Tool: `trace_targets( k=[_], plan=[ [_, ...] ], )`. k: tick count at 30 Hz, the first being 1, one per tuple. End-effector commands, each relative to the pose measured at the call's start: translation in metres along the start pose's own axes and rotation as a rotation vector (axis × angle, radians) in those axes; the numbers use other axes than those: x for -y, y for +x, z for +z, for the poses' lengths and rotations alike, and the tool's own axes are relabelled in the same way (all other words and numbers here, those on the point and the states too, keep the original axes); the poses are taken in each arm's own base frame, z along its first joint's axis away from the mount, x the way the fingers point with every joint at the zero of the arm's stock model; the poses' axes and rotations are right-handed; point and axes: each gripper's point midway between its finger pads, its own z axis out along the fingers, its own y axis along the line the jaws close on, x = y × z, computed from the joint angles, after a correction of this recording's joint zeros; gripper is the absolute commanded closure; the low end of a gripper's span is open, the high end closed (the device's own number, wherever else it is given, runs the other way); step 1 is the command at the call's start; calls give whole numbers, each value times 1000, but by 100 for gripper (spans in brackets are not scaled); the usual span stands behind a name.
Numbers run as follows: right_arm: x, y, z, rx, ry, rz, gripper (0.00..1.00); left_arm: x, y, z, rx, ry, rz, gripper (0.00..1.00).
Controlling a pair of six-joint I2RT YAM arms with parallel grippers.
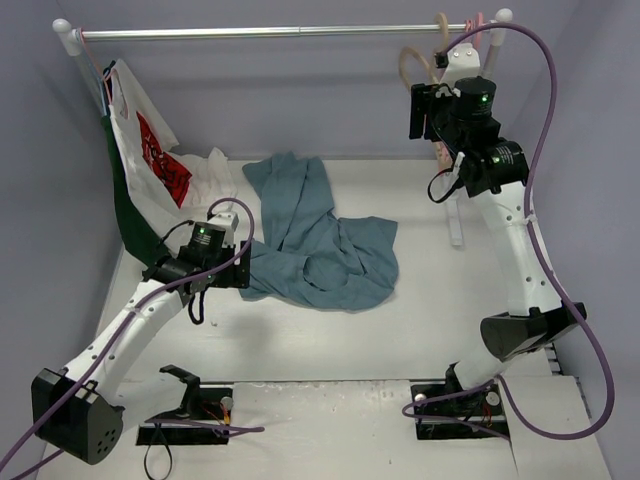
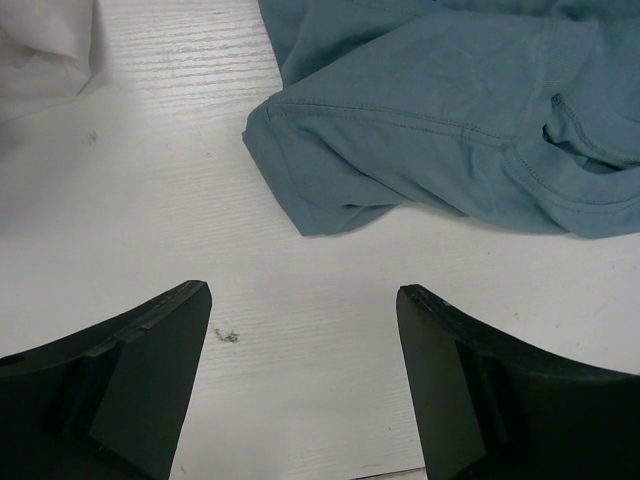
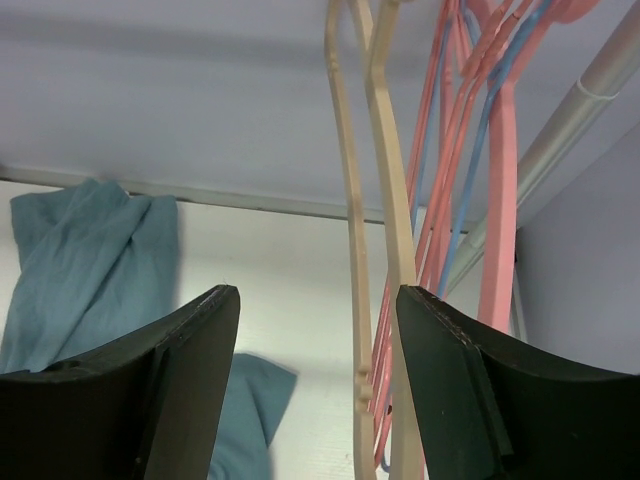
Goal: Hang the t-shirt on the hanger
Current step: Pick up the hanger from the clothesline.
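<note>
T-shirt (image 1: 320, 240): a wrinkled teal heap lying flat on the white table (image 1: 430, 320), with no finger touching it.
T-shirt from the left fingers: just ahead of the tips, a hemmed fold nearest, with a strip of bare table between.
T-shirt from the right fingers: low and far beyond the left-hand finger.
Hanger (image 3: 385, 200): beige, hanging on the rail (image 1: 260, 33) close ahead of the right fingertips. One limb shows in the gap and the other rises by the right-hand tip; whether they touch cannot be told.
Left gripper (image 2: 300, 300): fingers spread wide, only tabletop between them.
Right gripper (image 3: 318, 300): raised near the rail, fingers apart, clamping nothing.
Pink hangers (image 3: 495, 200): bunched just past the beige one, on the right-hand finger's side.
White garment (image 1: 150, 140) and dark green garment (image 1: 125, 210): hanging at the rail's far left end, beyond the left gripper's left-hand finger.
</note>
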Motion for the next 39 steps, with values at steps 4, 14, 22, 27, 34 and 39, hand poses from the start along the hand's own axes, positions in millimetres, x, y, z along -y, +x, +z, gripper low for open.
trace_targets(
  k=[4, 14, 22, 27, 34, 39],
  plan=[
    [9, -13, 8, 78, -4, 54, 37, 8, -21, -5, 59, 38, 0, 24],
    [5, -37, -9, 176, -53, 49, 36, 8, -20, -6, 55, 39, 2, 24],
    [19, -50, -12, 223, 17, 26, 34, 9, -19, -5, 49, 43, 4, 24],
    [21, -36, -2, 185, 37, 24, 34, 9, -18, -4, 43, 43, 5, 24],
    [30, -15, 13, 124, 63, 44, 35, 10, -18, -4, 38, 49, 5, 24],
    [26, -7, 20, 104, 44, 42, 37, 10, -16, -3, 30, 50, 6, 24]
  ],
)
